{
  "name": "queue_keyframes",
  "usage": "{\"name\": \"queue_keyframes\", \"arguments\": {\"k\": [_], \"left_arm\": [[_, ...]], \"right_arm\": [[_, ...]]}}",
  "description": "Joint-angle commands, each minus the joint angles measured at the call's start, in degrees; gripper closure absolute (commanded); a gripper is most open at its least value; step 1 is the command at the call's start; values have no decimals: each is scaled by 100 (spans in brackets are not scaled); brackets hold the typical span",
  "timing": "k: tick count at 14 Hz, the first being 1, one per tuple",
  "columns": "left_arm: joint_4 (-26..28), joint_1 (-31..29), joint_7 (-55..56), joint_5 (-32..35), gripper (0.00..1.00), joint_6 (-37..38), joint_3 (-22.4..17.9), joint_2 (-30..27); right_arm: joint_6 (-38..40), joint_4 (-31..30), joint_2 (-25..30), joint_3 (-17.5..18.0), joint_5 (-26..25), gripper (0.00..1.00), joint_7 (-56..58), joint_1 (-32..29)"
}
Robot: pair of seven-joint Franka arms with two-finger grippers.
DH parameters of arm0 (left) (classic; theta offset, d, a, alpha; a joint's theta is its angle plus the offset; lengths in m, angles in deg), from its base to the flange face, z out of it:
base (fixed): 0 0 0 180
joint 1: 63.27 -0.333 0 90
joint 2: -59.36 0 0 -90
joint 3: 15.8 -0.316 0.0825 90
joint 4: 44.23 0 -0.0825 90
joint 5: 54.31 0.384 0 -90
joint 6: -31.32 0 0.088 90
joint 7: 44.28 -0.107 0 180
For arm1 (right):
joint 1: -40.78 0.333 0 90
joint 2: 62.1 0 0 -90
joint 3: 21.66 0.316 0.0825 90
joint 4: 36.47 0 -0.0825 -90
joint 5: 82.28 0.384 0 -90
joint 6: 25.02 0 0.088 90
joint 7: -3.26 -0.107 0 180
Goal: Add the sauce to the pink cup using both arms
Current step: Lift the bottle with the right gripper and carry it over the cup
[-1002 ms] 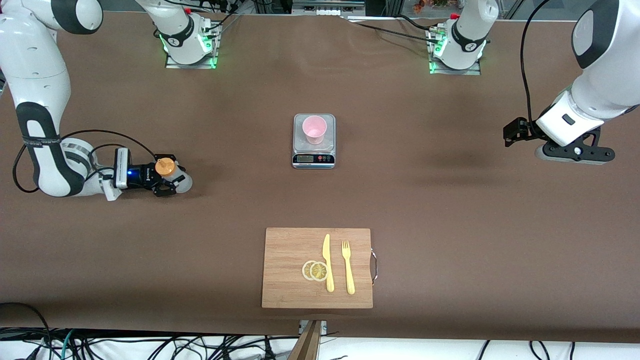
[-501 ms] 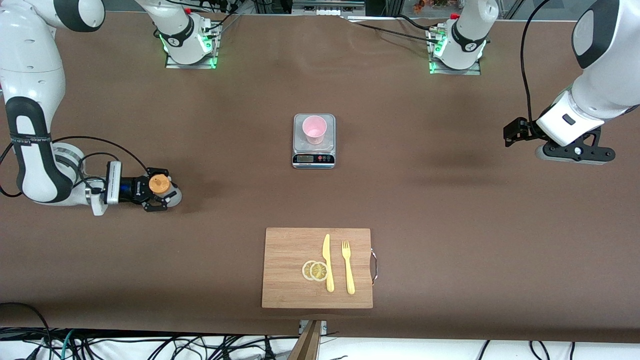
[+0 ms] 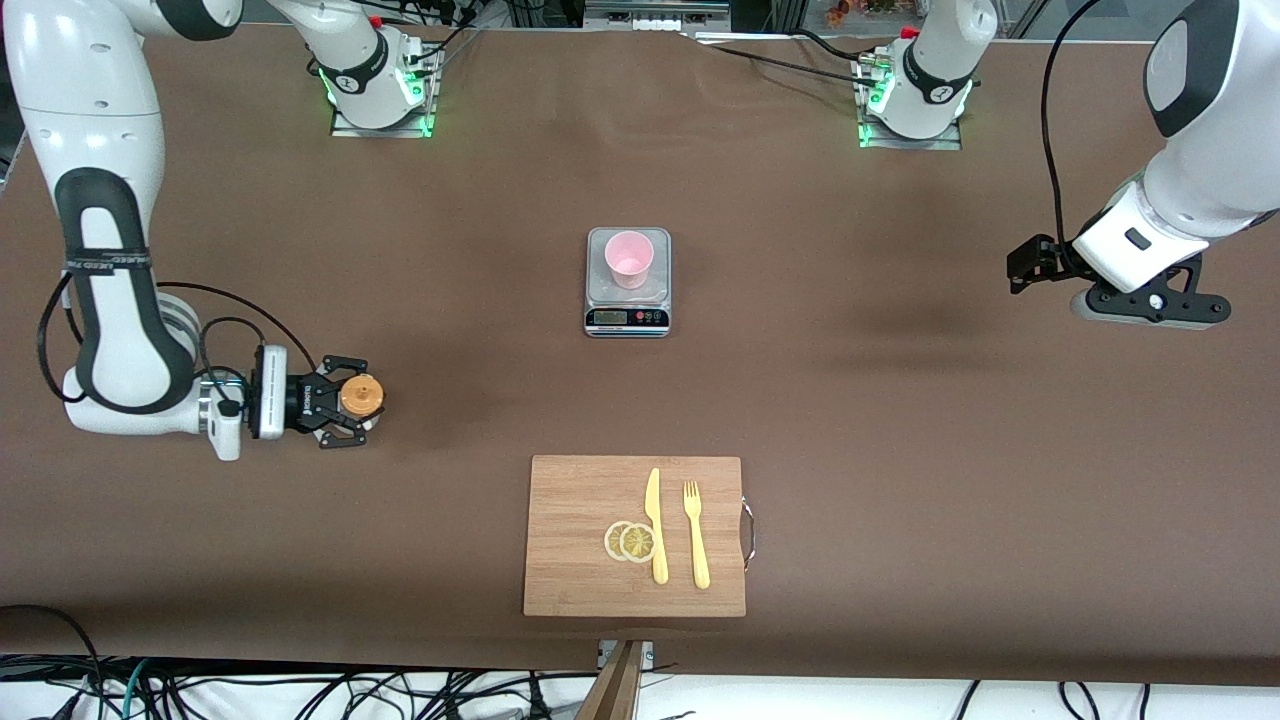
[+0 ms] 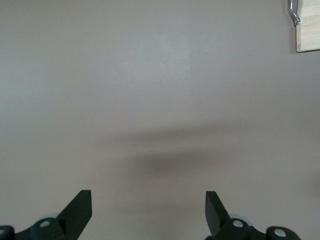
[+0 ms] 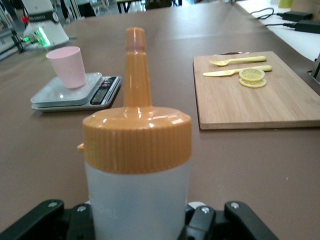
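The sauce bottle (image 3: 360,396) is translucent whitish with an orange nozzle cap and stands upright in my right gripper (image 3: 345,402), which is shut on its body, low over the table toward the right arm's end. In the right wrist view the bottle (image 5: 137,165) fills the middle, with the gripper (image 5: 137,222) around its base. The pink cup (image 3: 629,258) stands on the silver scale (image 3: 627,318) at the table's middle; it also shows in the right wrist view (image 5: 67,66). My left gripper (image 3: 1150,310) waits open and empty over bare table at the left arm's end; it also shows in the left wrist view (image 4: 148,212).
A wooden cutting board (image 3: 580,560) lies nearer the front camera than the scale. It carries two lemon slices (image 3: 630,541), a yellow knife (image 3: 655,525) and a yellow fork (image 3: 696,535). The board's corner (image 4: 307,30) shows in the left wrist view.
My right gripper has carried the sauce bottle nearer to the front camera, then a little toward the table's middle. The left arm has not moved.
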Motion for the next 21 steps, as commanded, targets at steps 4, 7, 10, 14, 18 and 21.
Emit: {"name": "queue_keyframes", "arguments": {"k": [4, 7, 10, 14, 18, 21], "left_arm": [[-101, -23, -59, -19, 0, 115, -2, 6], [-101, -23, -59, -19, 0, 115, -2, 6], [-101, -23, -67, -19, 0, 115, -2, 15], [-101, -23, -67, -27, 0, 115, -2, 15], [-101, -23, -67, -19, 0, 115, -2, 15], [-101, -23, -67, -27, 0, 115, -2, 15]], "right_arm": [[-669, -60, 584, -54, -815, 100, -1290, 875], [-670, -69, 927, -45, -1852, 100, -2239, 1253], [-652, -200, 1287, -45, -2459, 100, -2952, 1604], [-608, -359, 1595, -37, -3190, 100, -3839, 2158], [-617, -604, 1833, -37, -4007, 100, -4964, 2825], [-591, -684, 1895, -28, -4586, 100, -5772, 3318]]}}
